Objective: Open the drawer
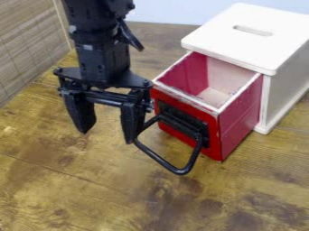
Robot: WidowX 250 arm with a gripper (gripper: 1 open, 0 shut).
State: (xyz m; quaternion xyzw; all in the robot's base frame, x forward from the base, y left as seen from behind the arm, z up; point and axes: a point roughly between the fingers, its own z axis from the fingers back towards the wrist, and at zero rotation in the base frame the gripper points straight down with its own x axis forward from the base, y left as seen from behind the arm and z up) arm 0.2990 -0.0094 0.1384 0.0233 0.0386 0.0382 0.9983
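The red drawer (229, 117) stands pulled out of the white cabinet (280, 72), its pale wooden inside (218, 86) showing. A black plate sits on its front, and a large black wire loop handle (169, 152) hangs down and forward onto the table. My black gripper (108, 124) hangs upright just left of the drawer's front, its jaws open and pointing down with nothing between them. Its right finger (134, 124) stands just above the handle's near corner, and whether they touch I cannot tell.
The white cabinet has a slot (254, 31) in its top and fills the right rear. A woven wall panel (27, 41) borders the wooden table (85, 194) on the left.
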